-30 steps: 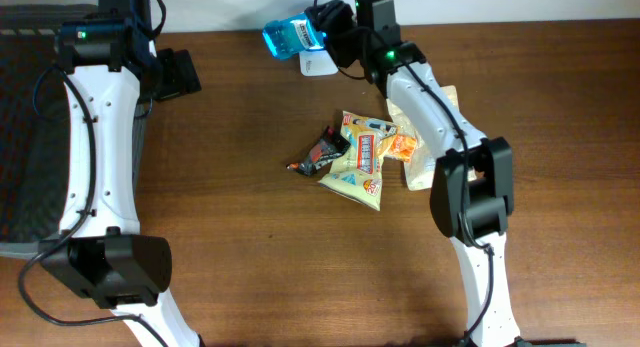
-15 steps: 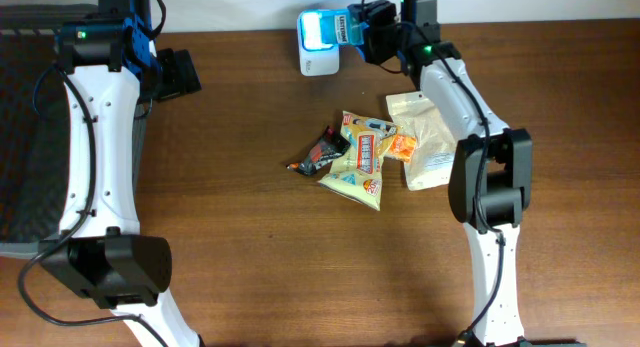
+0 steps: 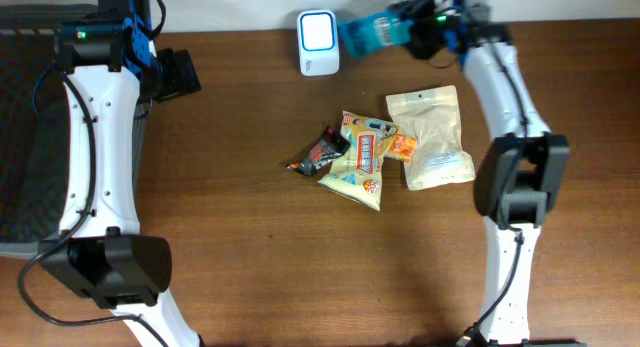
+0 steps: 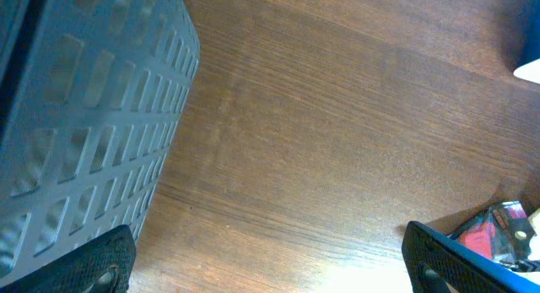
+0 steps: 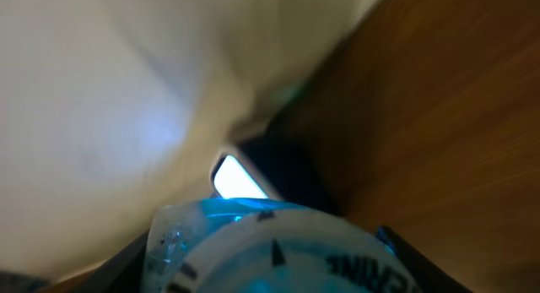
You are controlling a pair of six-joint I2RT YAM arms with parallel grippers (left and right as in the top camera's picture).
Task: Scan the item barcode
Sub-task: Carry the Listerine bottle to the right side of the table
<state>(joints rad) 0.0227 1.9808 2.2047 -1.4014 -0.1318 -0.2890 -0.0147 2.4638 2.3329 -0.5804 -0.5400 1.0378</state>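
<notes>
Overhead: the right end effector (image 3: 412,25) was clamped on the bottle (image 3: 372,32), long axis level, aimed left at the scanner (image 3: 318,30) just beside it. Left wrist: the left end effector (image 4: 270,263) stood apart, well away. Right wrist: blurred; the bottle probably faced the scanner.
</notes>
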